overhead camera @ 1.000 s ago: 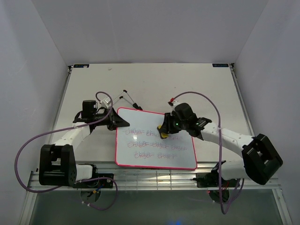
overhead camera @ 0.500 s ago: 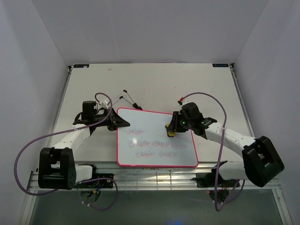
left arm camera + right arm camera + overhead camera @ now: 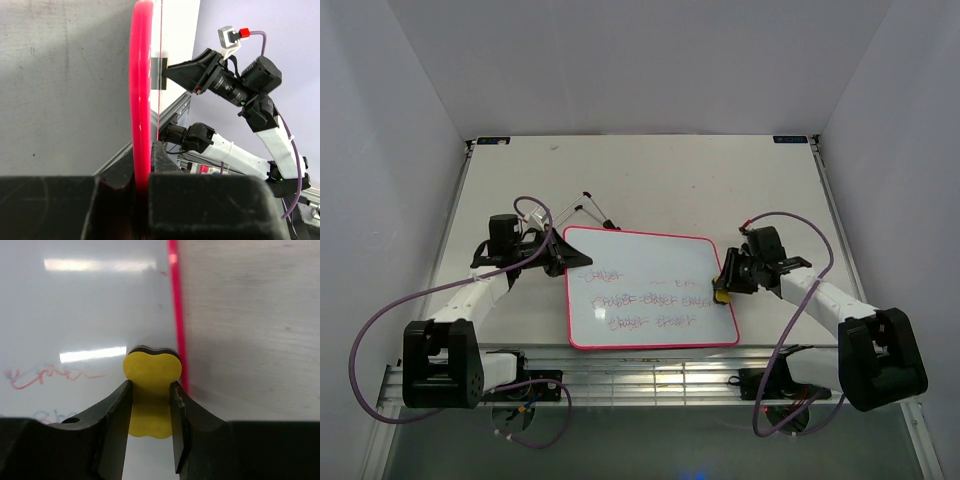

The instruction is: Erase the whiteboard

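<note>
The whiteboard point(image 3: 650, 260), white with a pink-red frame, is tilted between the arms, its left side held up off the table, with lines of red writing across its lower half. My left gripper point(image 3: 570, 260) is shut on the board's left edge; in the left wrist view the red frame point(image 3: 140, 100) runs between the jaws. My right gripper point(image 3: 722, 290) is shut on the yellow eraser point(image 3: 721, 296) and presses it on the board near its right edge. In the right wrist view the eraser point(image 3: 152, 385) sits between the fingers, just left of the red frame point(image 3: 176, 315).
A thin black-and-white folding stand point(image 3: 588, 208) lies on the table behind the board's left corner. Purple cables point(image 3: 390, 310) loop off both arms. A metal rail point(image 3: 650, 370) runs along the table's near edge. White walls close in the table on three sides.
My right gripper has dragged the eraser rightward across the board from its middle to its right edge, clearing writing in the upper right. The board has shifted and turned slightly.
</note>
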`<action>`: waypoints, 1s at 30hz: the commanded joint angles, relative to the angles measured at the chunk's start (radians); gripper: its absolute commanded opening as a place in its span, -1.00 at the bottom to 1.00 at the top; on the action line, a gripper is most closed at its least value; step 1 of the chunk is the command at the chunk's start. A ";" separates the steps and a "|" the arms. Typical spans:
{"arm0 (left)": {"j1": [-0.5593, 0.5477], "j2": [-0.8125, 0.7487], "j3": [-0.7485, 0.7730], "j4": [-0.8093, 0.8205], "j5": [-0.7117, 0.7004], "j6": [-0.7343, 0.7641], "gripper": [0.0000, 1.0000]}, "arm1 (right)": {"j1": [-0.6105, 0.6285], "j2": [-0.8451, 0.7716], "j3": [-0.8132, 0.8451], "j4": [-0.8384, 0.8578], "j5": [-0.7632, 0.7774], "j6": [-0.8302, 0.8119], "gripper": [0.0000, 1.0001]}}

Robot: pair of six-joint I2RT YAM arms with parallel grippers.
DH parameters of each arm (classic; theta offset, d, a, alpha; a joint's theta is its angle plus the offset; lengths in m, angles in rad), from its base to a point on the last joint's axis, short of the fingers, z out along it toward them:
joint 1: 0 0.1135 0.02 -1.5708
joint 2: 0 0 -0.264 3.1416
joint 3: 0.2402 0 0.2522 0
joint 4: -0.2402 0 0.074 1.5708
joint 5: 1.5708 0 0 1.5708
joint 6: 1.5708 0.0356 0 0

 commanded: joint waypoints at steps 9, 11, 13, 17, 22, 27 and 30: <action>0.013 0.010 -0.018 0.073 -0.178 0.052 -1.00 | 0.533 0.254 0.333 0.096 -0.110 0.081 -0.54; 0.013 0.011 -0.018 0.079 -0.172 0.050 -1.00 | 0.587 0.303 0.404 0.077 -0.096 0.072 -0.54; 0.013 0.013 -0.018 0.081 -0.169 0.050 -1.00 | 0.615 0.338 0.450 0.062 -0.091 0.062 -0.54; 0.011 0.008 -0.028 0.079 -0.164 0.058 -1.00 | 0.542 0.288 0.366 0.022 -0.022 0.035 -0.54; 0.011 0.007 -0.022 0.081 -0.156 0.058 -1.00 | 0.246 0.174 0.113 0.008 0.011 -0.011 -0.53; 0.011 0.002 -0.026 0.085 -0.155 0.058 -1.00 | 0.124 0.137 0.068 -0.029 0.062 -0.070 -0.53; 0.013 0.005 -0.026 0.088 -0.152 0.055 -1.00 | 0.173 0.131 0.090 0.080 -0.092 -0.039 -0.56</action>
